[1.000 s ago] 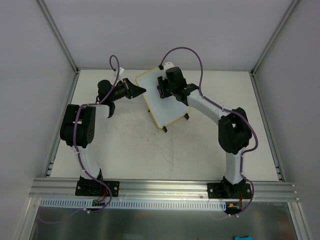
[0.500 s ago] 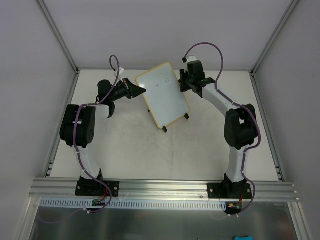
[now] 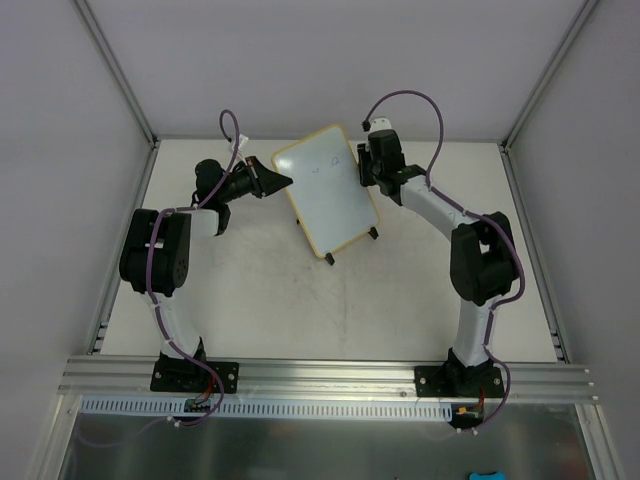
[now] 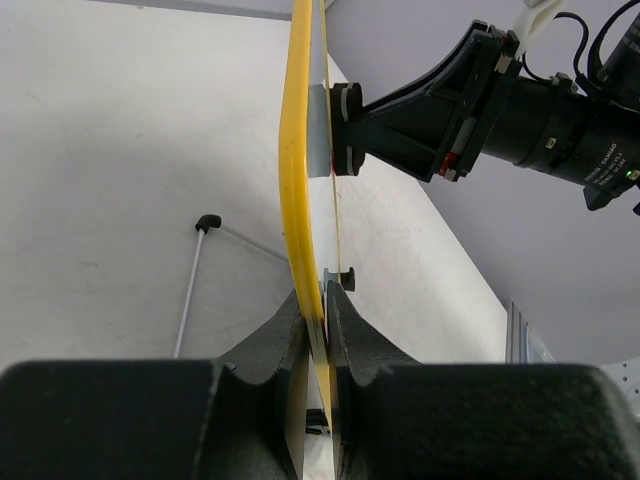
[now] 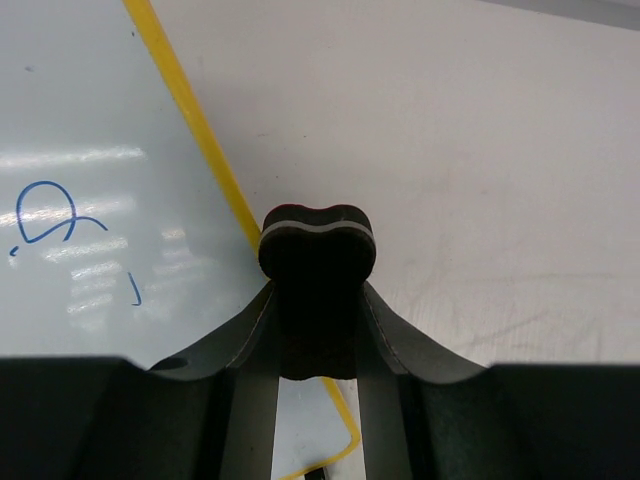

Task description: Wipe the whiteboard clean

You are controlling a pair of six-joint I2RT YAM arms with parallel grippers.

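Black eraser (image 5: 317,250) at whiteboard (image 5: 100,120) edge shows in wrist views, not overhead.

Left claw (image 4: 318,305) clamped tight, elbow folded, right claw (image 5: 316,290) clamped, arm outstretched.

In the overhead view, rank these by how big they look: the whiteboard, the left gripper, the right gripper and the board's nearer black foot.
1. whiteboard, by far the largest.
2-3. left gripper and right gripper: they look about alike, so they are left unranked.
4. black foot, the smallest.
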